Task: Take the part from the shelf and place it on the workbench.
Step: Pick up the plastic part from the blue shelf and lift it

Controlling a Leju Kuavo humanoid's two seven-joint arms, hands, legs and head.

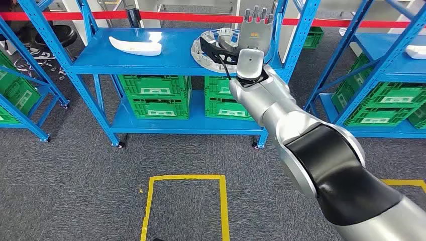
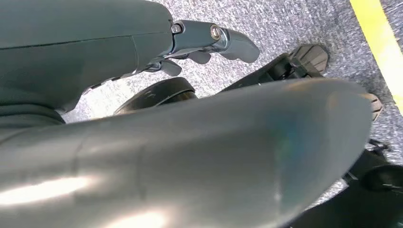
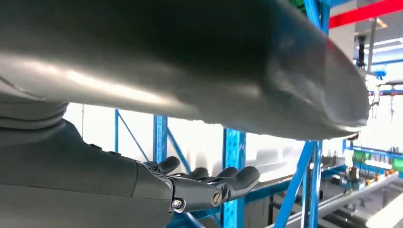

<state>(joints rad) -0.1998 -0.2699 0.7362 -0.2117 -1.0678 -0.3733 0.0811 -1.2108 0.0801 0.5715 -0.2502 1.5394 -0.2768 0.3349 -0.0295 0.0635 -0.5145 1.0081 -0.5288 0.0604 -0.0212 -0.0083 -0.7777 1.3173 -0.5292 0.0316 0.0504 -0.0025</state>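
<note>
Grey carpet floor [image 1: 75, 175] with a yellow tape square [image 1: 185, 203] nearest. Beyond, blue shelf [image 1: 150, 60]; round grey part [image 1: 216, 47] on its top level. Right hand [image 1: 255, 27] raised just beside part, fingers straight and apart, gripping nothing.

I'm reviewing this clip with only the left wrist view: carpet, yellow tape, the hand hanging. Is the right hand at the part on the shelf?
Observer: Yes. In the head view the right hand is raised at the top level of the blue shelf, right beside the round grey part, with its fingers pointing up.
Operator: Is it holding anything?
Observer: No. The right wrist view shows its fingers apart with nothing between them.
Operator: Is anything else on that level?
Observer: A white curved part lies to the left of the round one, apart from it.
</note>
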